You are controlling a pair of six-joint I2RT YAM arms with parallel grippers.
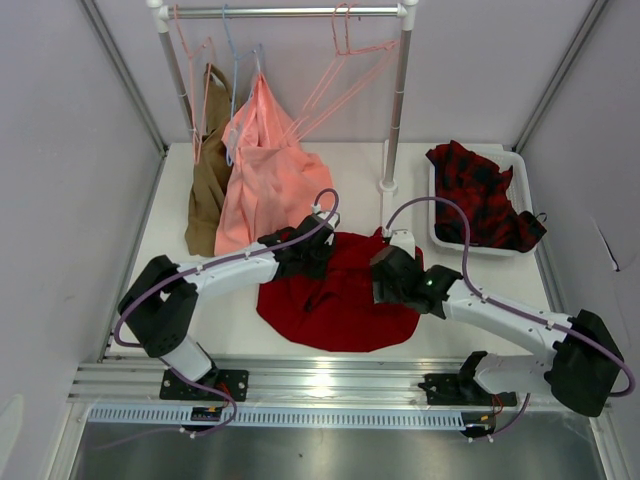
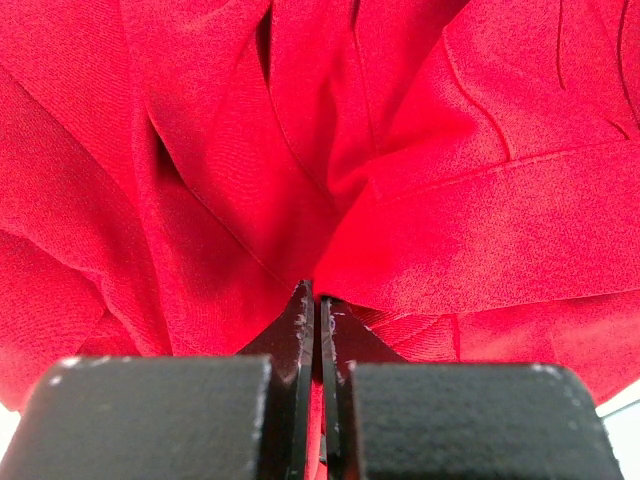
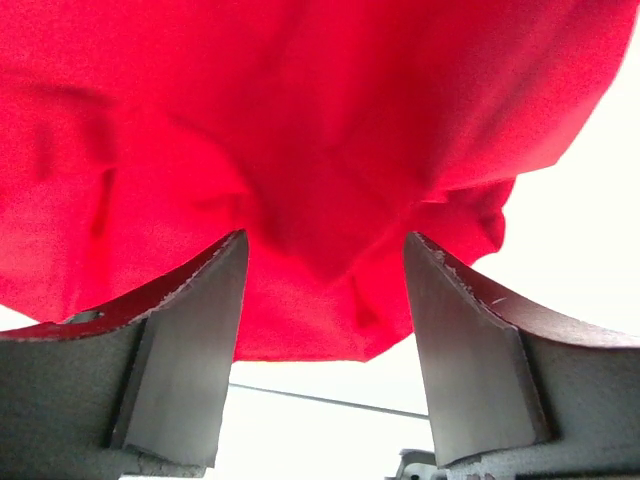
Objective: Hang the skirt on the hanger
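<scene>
The deep-red skirt (image 1: pixel 340 295) lies crumpled on the white table between my two arms. It fills the left wrist view (image 2: pixel 300 150) and the top of the right wrist view (image 3: pixel 300 120). My left gripper (image 1: pixel 318 255) (image 2: pixel 318 300) is shut on a fold of the skirt at its upper left edge. My right gripper (image 1: pixel 385 268) (image 3: pixel 325 250) is open at the skirt's upper right edge, with fabric hanging between its fingers but not pinched. An empty pale-pink wire hanger (image 1: pixel 350 65) hangs tilted on the rail at the back right.
A clothes rack (image 1: pixel 396 120) stands at the back. On it hang a salmon-pink garment (image 1: pixel 262 175), a brown garment (image 1: pixel 207 190) and more pink hangers (image 1: pixel 190 70). A white bin (image 1: pixel 520 165) at the right holds a red-and-black checked garment (image 1: pixel 480 195).
</scene>
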